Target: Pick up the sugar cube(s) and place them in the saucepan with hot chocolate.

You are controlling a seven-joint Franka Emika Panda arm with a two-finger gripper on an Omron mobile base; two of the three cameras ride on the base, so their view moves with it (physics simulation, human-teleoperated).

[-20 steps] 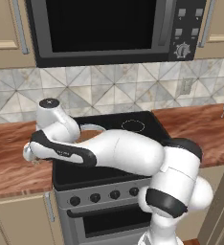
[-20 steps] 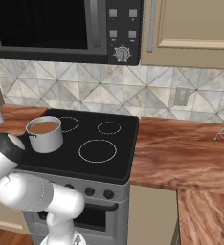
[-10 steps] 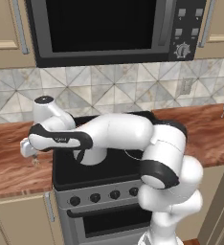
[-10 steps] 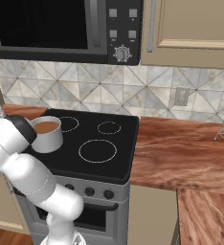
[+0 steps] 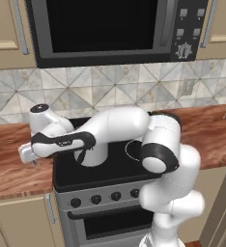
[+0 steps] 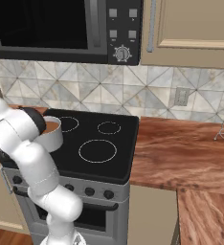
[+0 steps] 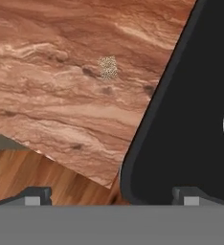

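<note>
The sugar cube is a tiny pale speckled cube lying on the reddish wooden counter, left of the black cooktop's edge. My gripper hangs above that counter, open, its two tips wide apart with nothing between them; the cube lies ahead of them, not touched. From the left base view the gripper sits over the counter left of the stove, the arm stretched across the cooktop. The steel saucepan with brown hot chocolate stands on the front left burner, partly behind my arm; its shiny wall shows under the forearm.
The black cooktop has bare burner rings to the right of the pan. A microwave hangs overhead. The counter's front edge and the wooden floor lie close behind the fingertips. More counter runs right of the stove.
The arm has shifted mainly at the elbow, the hand staying nearly in place over the left counter. The saucepan has stayed put.
</note>
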